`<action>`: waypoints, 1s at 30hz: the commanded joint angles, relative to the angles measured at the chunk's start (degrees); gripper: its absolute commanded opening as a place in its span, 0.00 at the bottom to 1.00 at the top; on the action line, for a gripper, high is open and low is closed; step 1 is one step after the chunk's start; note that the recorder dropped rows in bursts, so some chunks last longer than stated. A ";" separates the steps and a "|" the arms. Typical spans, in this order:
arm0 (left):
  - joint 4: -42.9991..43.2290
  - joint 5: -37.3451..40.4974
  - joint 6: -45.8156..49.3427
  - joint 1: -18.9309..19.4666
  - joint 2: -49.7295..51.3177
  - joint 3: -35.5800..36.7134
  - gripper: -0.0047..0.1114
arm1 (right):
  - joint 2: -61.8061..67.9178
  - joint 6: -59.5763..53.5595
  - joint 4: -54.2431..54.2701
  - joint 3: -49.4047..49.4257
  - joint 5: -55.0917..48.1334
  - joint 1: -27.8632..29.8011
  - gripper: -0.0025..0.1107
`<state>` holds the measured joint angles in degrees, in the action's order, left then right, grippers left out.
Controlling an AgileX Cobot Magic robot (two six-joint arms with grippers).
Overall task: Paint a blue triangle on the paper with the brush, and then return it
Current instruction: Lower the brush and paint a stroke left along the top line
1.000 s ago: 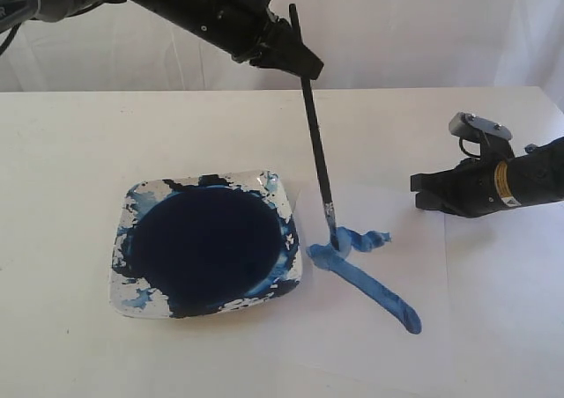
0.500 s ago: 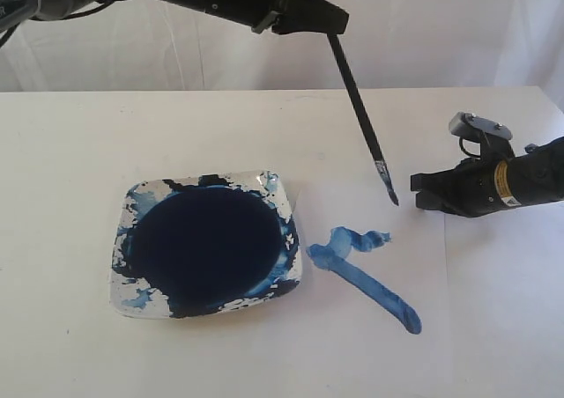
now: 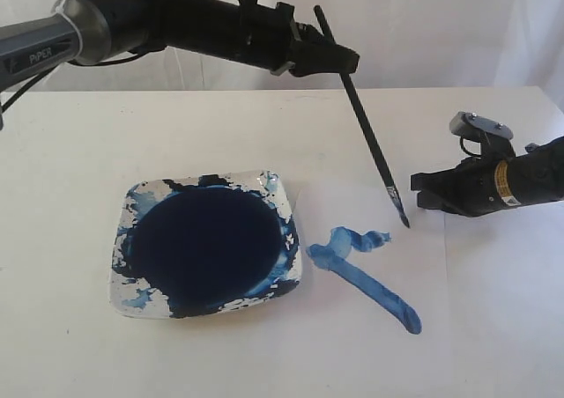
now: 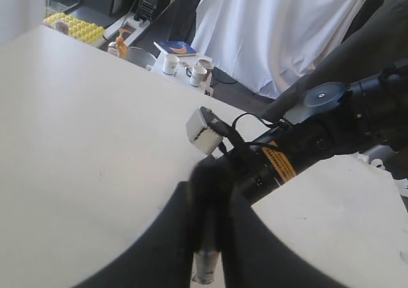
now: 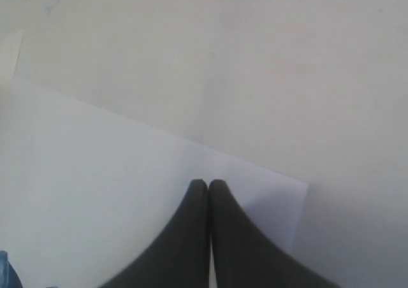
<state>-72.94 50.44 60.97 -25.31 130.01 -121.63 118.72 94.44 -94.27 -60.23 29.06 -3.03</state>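
A lab-like test room: bare white table (image 3: 70, 151), white sheets (image 3: 423, 28) hung as backdrop, mugs (image 4: 171, 64) beyond it.

Paint dish (image 3: 141, 297) w/ navy pool (image 3: 207, 248) on white table (image 3: 70, 151); mugs (image 4: 170, 64) in bkgd.

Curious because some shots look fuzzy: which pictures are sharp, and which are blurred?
Exterior view: sharp, the brush and blue strokes crisp. Left wrist view: the left gripper near the lens is a dark blur, the table beyond clearer. Right wrist view: the right gripper soft-edged, the paper washed out.
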 commanded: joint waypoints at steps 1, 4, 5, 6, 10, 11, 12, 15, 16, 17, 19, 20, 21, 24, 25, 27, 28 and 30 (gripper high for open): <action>2.58 0.23 0.48 -0.12 -0.33 0.25 0.04 | 0.68 0.05 -1.55 0.26 -5.87 0.18 0.02; 5.68 0.12 0.38 -0.12 -0.33 0.25 0.04 | 0.68 0.05 -1.55 0.26 -5.87 0.18 0.02; 6.74 0.27 -0.13 -0.12 -0.33 0.25 0.04 | 0.68 0.05 -1.55 0.26 -5.87 0.18 0.02; 7.49 0.41 -0.61 -0.12 -0.33 0.25 0.04 | 0.68 0.05 -1.55 0.26 -5.87 0.18 0.02; 8.12 2.10 -1.34 -0.12 -0.33 0.25 0.04 | 0.68 0.05 -1.55 0.26 -5.87 0.18 0.02; 9.20 2.27 -2.43 -0.12 -0.33 0.25 0.04 | 0.68 0.05 -1.55 0.26 -5.87 0.18 0.02; 10.31 2.27 -3.36 -0.12 -0.33 0.25 0.04 | 0.68 0.05 -1.55 0.26 -5.87 0.18 0.02; 14.40 3.93 -5.95 -0.12 -0.33 0.25 0.04 | 0.68 0.05 -1.55 0.26 -5.87 0.18 0.02; 15.56 4.47 -6.43 -0.12 -0.33 0.25 0.04 | 0.68 0.05 -1.55 0.26 -5.87 0.18 0.02; 16.18 4.92 -7.12 -0.01 -0.33 0.25 0.04 | 0.68 0.05 -1.55 0.26 -5.87 0.18 0.02; 16.47 5.08 -7.51 -0.01 -0.60 0.25 0.04 | 0.68 0.05 -1.55 0.26 -5.87 0.18 0.02; 16.47 5.08 -7.50 -0.01 -0.75 0.25 0.04 | 0.68 0.05 -1.55 0.26 -5.87 0.18 0.02; 16.47 5.08 -7.85 -0.01 -1.00 0.25 0.04 | 0.68 0.05 -1.55 0.26 -5.87 0.18 0.02; 17.76 5.88 -9.69 -0.01 -1.68 0.25 0.04 | 0.68 0.05 -1.55 0.26 -5.87 0.18 0.02; 18.54 6.35 -10.21 -0.01 -1.98 0.25 0.04 | 0.68 0.05 -1.55 0.26 -5.87 0.18 0.02; 20.74 7.18 -11.40 -0.01 -2.59 0.25 0.04 | 0.68 0.05 -1.55 0.26 -5.87 0.18 0.02; 22.18 7.45 -12.36 -0.01 -2.72 0.25 0.04 | 0.68 0.05 -1.55 0.26 -5.87 0.18 0.02; 23.73 8.15 -13.47 -0.01 -3.05 0.25 0.04 | 0.68 0.05 -1.45 0.26 -5.85 0.18 0.02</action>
<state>-53.46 54.94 49.51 -24.86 127.82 -121.75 118.72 94.44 -94.27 -60.37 28.83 -3.03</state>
